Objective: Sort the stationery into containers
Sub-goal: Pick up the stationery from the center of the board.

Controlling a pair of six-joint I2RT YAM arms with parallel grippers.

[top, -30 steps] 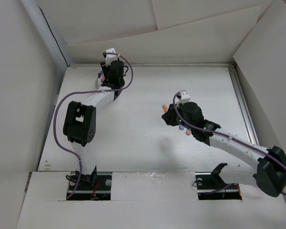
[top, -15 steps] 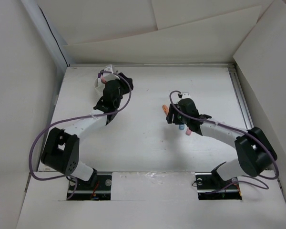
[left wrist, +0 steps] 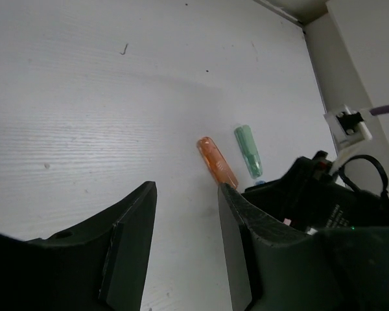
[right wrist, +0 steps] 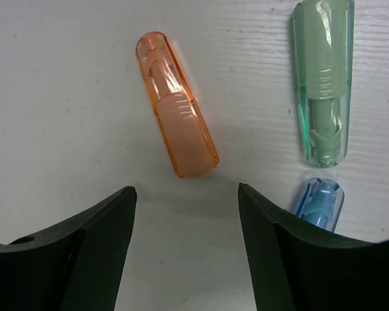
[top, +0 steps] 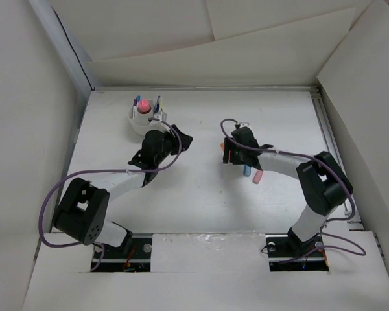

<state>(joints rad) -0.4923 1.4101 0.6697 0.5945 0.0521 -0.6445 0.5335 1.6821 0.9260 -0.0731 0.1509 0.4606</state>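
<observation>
**A:** How do the right jaws stand?

**B:** Apart, low over the desk [right wrist: 65, 97], with nothing between them. The orange stick [right wrist: 176, 133] lies just ahead of the gap. Its near end is close to the tips but not inside, and it slants away to the left in the wrist view.

**A:** And around that?

**B:** The green stick [right wrist: 322, 84] lies to the right of the orange one and apart from it, beyond the jaw on that side. The blue stick [right wrist: 318, 204] sits just below the green stick's end, and that same jaw hides its near end.

**A:** And the left jaws?

**B:** Also apart and empty, with bare desk showing between them. They point towards the right arm [left wrist: 324, 201]. The orange and green sticks lie ahead of them, side by side and close to that arm, not within the gap.

**A:** Farther out?

**B:** From above, a pink stick [top: 257, 176] lies just beside the blue one. The white cup [top: 139, 124] stands at the far left of the desk, apart from the left jaws. It holds the pink-capped glue stick [top: 143, 107] upright and some thin pens [top: 157, 103]. I cannot tell which compartments they are in.
</observation>
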